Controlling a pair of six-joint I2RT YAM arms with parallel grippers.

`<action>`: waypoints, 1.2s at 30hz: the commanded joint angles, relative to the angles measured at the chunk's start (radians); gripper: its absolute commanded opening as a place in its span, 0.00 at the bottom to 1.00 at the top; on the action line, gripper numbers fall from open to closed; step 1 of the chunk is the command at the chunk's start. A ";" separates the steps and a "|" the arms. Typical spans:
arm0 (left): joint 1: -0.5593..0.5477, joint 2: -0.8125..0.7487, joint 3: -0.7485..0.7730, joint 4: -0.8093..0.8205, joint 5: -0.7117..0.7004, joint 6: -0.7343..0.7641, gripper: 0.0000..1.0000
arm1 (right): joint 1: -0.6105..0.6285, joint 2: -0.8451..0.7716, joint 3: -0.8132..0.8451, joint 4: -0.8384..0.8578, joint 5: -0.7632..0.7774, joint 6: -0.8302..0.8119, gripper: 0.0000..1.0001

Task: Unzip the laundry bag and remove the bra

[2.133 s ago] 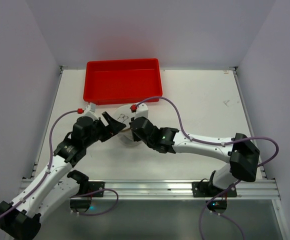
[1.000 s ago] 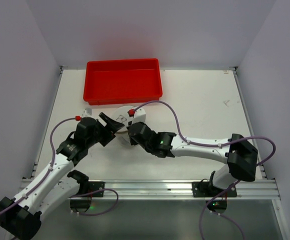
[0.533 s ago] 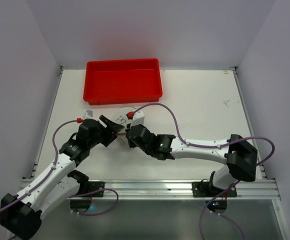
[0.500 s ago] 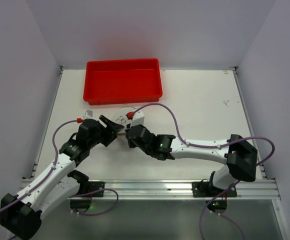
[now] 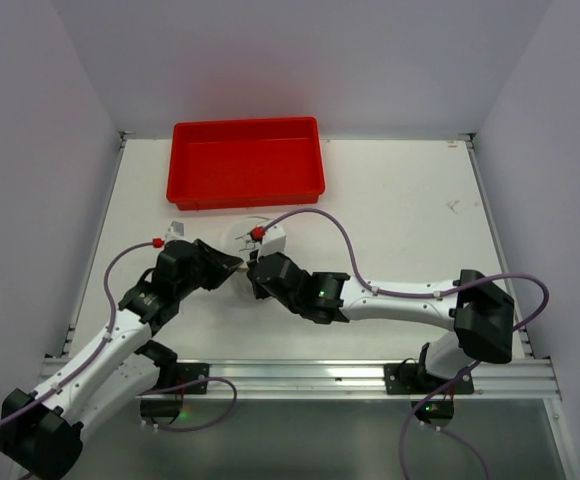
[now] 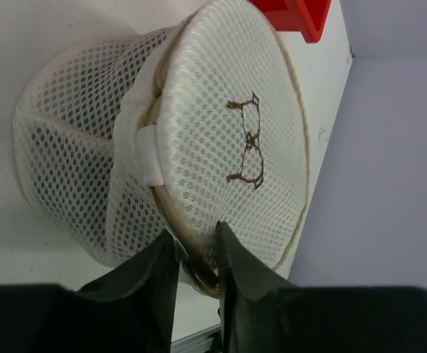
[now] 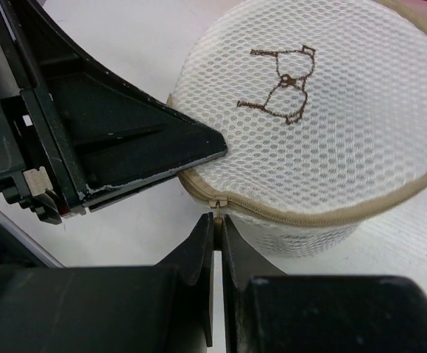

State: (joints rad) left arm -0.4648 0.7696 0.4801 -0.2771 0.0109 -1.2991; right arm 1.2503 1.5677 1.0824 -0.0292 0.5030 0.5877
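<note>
The laundry bag (image 5: 241, 237), a white mesh pod with a tan zipper rim and a brown stitched mark on its lid, sits on the table just in front of the red tray. In the left wrist view the bag (image 6: 221, 132) fills the frame and my left gripper (image 6: 197, 243) is pinched on its tan rim at the lid's near edge. In the right wrist view my right gripper (image 7: 218, 219) is shut on the small zipper pull (image 7: 217, 209) hanging from the bag (image 7: 324, 125). The zipper looks zipped all round. The bra is hidden.
The red tray (image 5: 245, 160) stands at the back left of the table, just behind the bag, and its corner (image 6: 294, 11) shows in the left wrist view. Both arms meet at the bag from either side. White walls enclose the table.
My left gripper has moved in and its jaws have come together on the bag's rim. The right gripper stays shut on the zipper pull and has edged slightly left.
</note>
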 commanded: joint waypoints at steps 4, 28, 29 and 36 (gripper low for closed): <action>0.008 -0.050 0.028 -0.008 -0.092 0.052 0.03 | 0.008 -0.061 -0.019 0.002 0.009 -0.022 0.00; 0.009 -0.098 0.124 -0.013 0.050 0.431 0.00 | -0.166 -0.311 -0.239 -0.098 -0.001 -0.080 0.00; 0.009 -0.086 0.123 -0.002 0.076 0.431 0.00 | -0.169 -0.319 -0.242 -0.098 -0.006 -0.086 0.00; 0.012 -0.038 0.123 0.067 0.103 0.423 0.00 | -0.169 -0.296 -0.230 -0.084 -0.096 -0.075 0.00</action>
State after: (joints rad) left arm -0.4648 0.7319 0.5816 -0.2852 0.0921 -0.9218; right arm 1.0904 1.2663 0.8551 -0.1059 0.4244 0.5194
